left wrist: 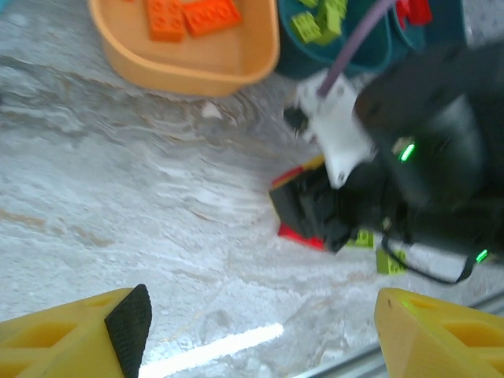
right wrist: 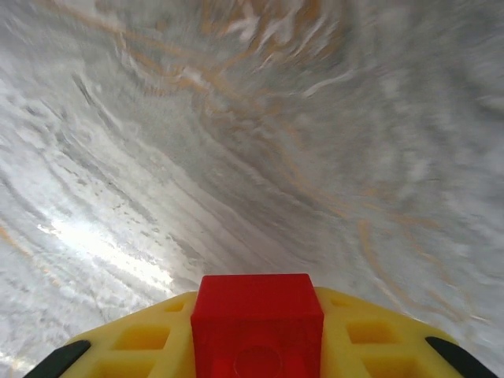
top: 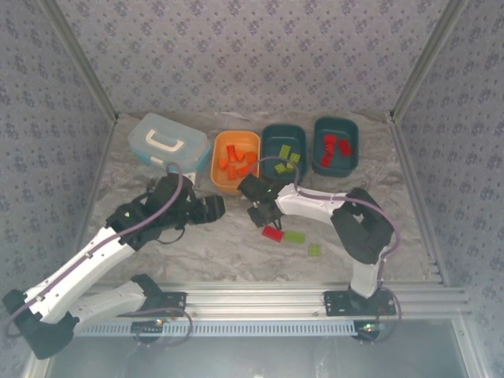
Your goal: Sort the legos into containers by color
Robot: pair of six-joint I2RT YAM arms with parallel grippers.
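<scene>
The desk [top: 228,248] has a grey-white, marble-look top with faint tan veins. It stands in a booth with a back wall [top: 252,55], a left wall [top: 39,157] and a right wall [top: 472,157], all covered in pale lilac-grey material printed with small dark floral motifs. Slanting aluminium posts [top: 79,59] mark the back corners. A ribbed aluminium rail [top: 260,298] runs along the near edge. A bright glare patch [left wrist: 220,342] lies on the desk.

White/blk arms [top: 94,256], purple cables [top: 150,216], yellow fingers [left wrist: 429,335] w/ blk pads [left wrist: 130,321]

Three bins [top: 236,137], one blue case [top: 169,150], one red brick [top: 272,233], two green bricks [top: 294,236] (only the green ones loose)
</scene>
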